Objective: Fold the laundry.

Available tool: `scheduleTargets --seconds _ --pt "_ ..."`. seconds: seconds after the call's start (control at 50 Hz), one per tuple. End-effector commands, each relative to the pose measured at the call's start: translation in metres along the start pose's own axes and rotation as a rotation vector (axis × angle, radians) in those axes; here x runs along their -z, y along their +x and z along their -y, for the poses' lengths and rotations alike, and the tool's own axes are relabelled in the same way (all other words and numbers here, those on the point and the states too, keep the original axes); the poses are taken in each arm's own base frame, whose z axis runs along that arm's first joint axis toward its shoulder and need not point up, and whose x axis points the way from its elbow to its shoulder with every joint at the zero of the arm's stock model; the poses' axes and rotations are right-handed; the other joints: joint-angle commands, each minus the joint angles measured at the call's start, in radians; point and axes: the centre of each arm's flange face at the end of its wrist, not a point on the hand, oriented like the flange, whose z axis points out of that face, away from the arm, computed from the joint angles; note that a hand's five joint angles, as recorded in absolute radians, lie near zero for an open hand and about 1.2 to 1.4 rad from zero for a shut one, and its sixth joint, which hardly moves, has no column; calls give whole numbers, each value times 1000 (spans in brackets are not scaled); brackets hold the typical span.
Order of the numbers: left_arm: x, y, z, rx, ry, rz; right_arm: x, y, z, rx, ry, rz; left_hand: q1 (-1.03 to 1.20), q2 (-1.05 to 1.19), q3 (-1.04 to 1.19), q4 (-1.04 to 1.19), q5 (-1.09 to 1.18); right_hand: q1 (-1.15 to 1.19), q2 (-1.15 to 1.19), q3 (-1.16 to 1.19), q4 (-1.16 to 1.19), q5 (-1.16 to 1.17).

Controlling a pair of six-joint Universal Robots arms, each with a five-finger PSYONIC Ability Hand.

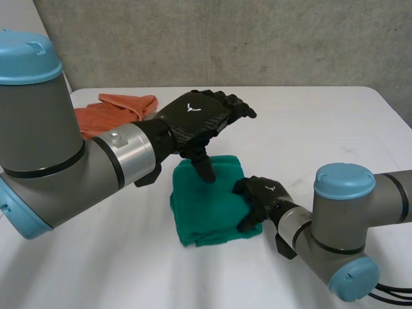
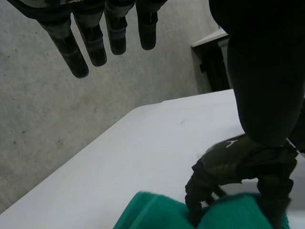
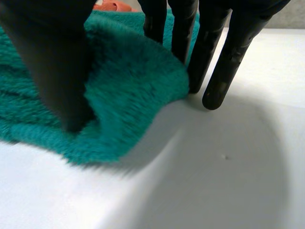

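Towel [image 1: 209,206]: green terry, folded to a thick pad. It lay flat on the table [image 1: 335,129] at the centre of the head frame, a little below the middle. It was near-square, slightly longer up-and-down the frame than across, with no strong long axis.

Right hand [image 1: 261,193]: sat at the towel's right edge, its arm entering from the lower right. Its wrist view showed the thumb pressed on the top layer and the fingers down past the edge, with pile bunched between them. I read this as a grasp on that edge. Two fingertips touched bare table just beside the cloth.

Left hand [image 1: 196,116]: hung over the towel's upper edge, its arm coming from the left of the frame. The fingers were straight and released, holding nothing. The thumb pointed down at the towel's upper middle; there was no contact.

Judgement: the towel lay directly under the left hand and just left of the right hand. The right hand had the hold, so it would likely carry the whole towel rightward, with the left thumb clear above.

Surroundings: an orange cloth [image 1: 112,112] lay crumpled at upper left, apart from the towel. The table was white and smooth. A grey wall [image 1: 257,38] ran across the top.
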Motion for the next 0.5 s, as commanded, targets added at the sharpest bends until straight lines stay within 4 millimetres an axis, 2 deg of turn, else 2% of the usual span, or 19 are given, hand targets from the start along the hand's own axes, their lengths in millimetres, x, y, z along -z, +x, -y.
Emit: scheduleTargets --seconds 0.02,0.12,0.18,0.2,0.22,0.28,0.3,0.36,0.38,0.5 --pt "0 0 -1 3 -4 -1 -10 6 12 11 76 -42 14 8 -5 8 8 790 595 583 576 616" --pt "0 1 -3 5 -10 -1 -26 11 37 29 163 -66 14 8 -5 8 8 790 595 583 576 616" --pt "0 1 -4 6 -12 -1 -40 32 52 25 200 -108 14 8 -5 8 8 790 595 583 576 616" --pt "0 1 -4 6 -13 -1 -43 42 58 21 213 -128 17 11 -2 11 11 790 595 583 576 616" --pt "0 1 -5 7 -14 -1 -49 61 66 17 229 -166 17 11 -2 11 11 790 595 583 576 616" --pt "1 0 -5 7 -15 0 -56 87 75 18 234 -219 17 11 -2 11 11 790 595 583 576 616" --pt "0 0 -5 8 -16 0 -60 103 82 29 241 -249 17 11 -2 11 11 790 595 583 576 616" --pt "0 1 -5 8 -16 -2 -66 129 95 54 266 -304 17 11 -2 11 11 790 595 583 576 616" --pt "0 1 -5 8 -16 0 -72 148 101 71 284 -340 17 11 -2 11 11 790 595 583 576 616" --pt "0 0 -5 5 -11 1 -87 206 124 97 335 -458 14 8 -5 8 8 790 595 583 576 616"
